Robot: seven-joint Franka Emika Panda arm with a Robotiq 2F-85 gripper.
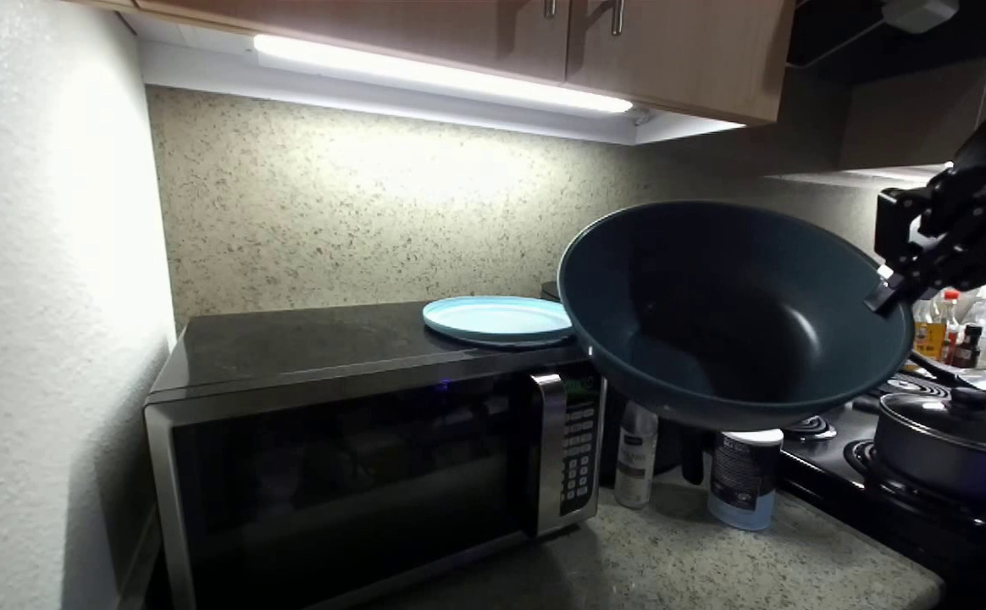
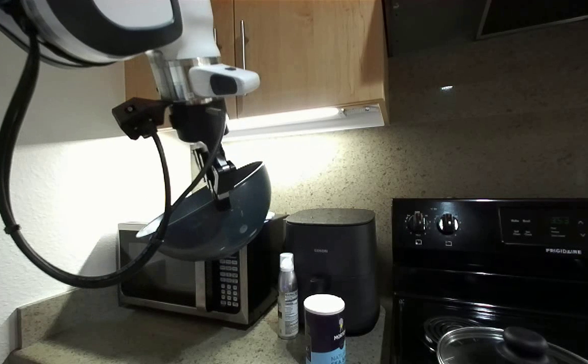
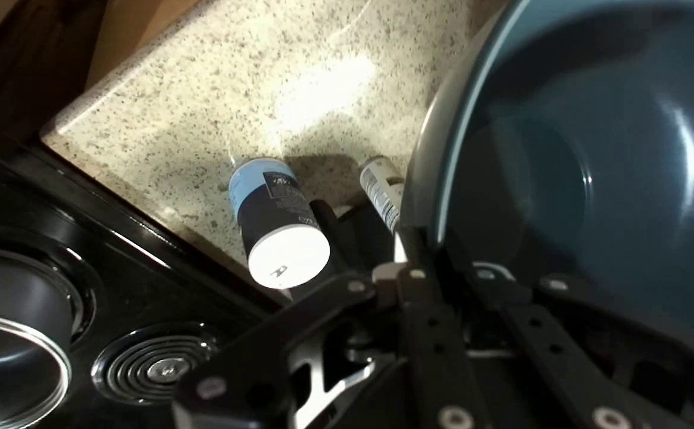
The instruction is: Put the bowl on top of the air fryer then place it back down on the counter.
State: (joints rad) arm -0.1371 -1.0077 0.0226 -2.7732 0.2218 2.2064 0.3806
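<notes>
Two black fingers of the gripper (image 3: 438,241) are pinching the rim of the bowl (image 1: 713,313), one lying along the inner wall and the other along the outer, so the jaws are standing close together with just that rim between them. The dark teal bowl is hanging in the air above the counter (image 3: 174,119), tilted well over, its mouth facing sideways and upward. In both exterior views it is covering part of the microwave (image 1: 332,491), and it is hanging apart from the air fryer (image 2: 334,268). That black appliance is standing toward the counter's back edge, just beside the stove-side edge, its flat top showing in an exterior view.

The microwave is sitting at the counter's walled end, and a pale-blue plate (image 1: 497,315) is resting on its top, near the keypad-side edge. A slim spray bottle (image 2: 288,303) is standing upright just in front of the air fryer, on the side toward the microwave. A white-lidded canister (image 2: 324,328) is standing upright between the air fryer and the counter's front corner, near the stove-side edge. Past that edge the stove (image 2: 476,283) is carrying a dark pot (image 1: 933,466) with a glass lid (image 2: 521,346), and a coil burner (image 3: 165,369) is showing near the pot, toward the stove's back.

A white robot arm (image 2: 193,45) is hanging over the bowl, a black cable (image 2: 97,281) looping down from it. Under a wooden cabinet (image 2: 309,55) a light strip (image 1: 442,74) is glowing on the speckled backsplash (image 1: 357,186).
</notes>
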